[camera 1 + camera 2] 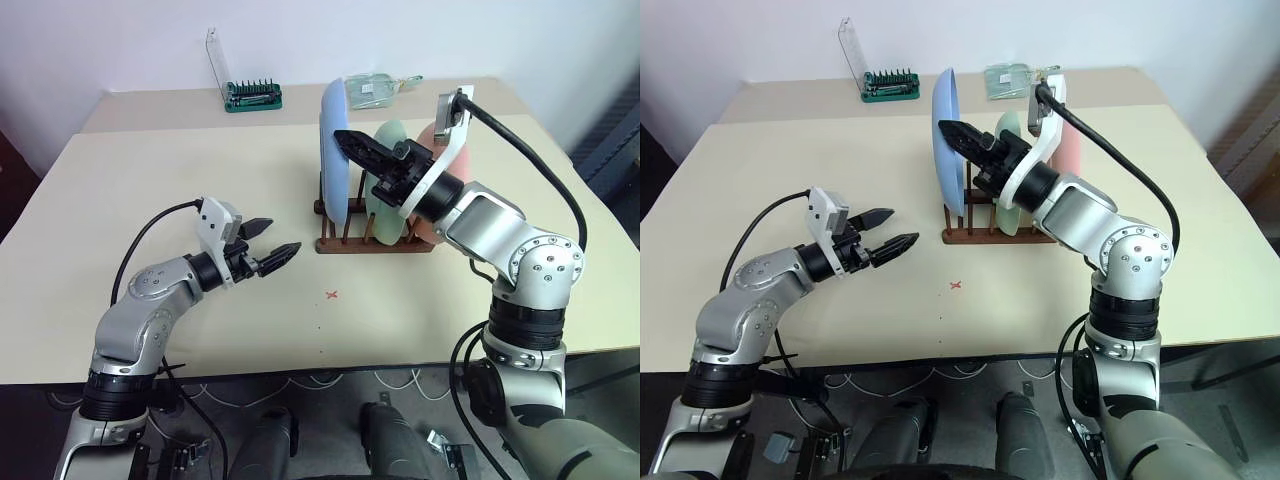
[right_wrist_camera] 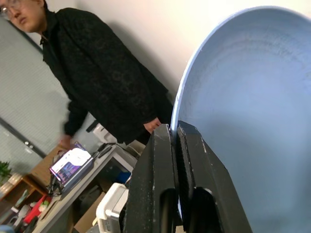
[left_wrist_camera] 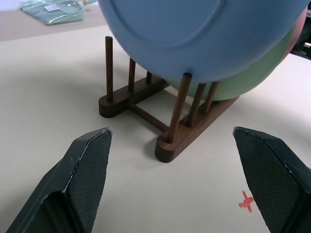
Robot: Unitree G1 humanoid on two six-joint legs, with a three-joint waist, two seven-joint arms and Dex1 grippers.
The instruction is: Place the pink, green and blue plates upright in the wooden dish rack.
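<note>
Plates stand upright in the wooden dish rack (image 1: 365,243) on the table (image 1: 150,180): the green plate (image 1: 385,215) in the middle, the pink plate (image 1: 447,150) at the right; the right gripper (image 1: 352,146), jaws closed on the blue plate's rim, holds it over the rack's left end; the left gripper (image 1: 275,243) hangs wide open, empty, left of the rack.

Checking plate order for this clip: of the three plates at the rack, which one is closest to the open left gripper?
The blue plate: it is held over the rack's end facing the left gripper, with the green plate behind it and the pink plate farthest.
</note>
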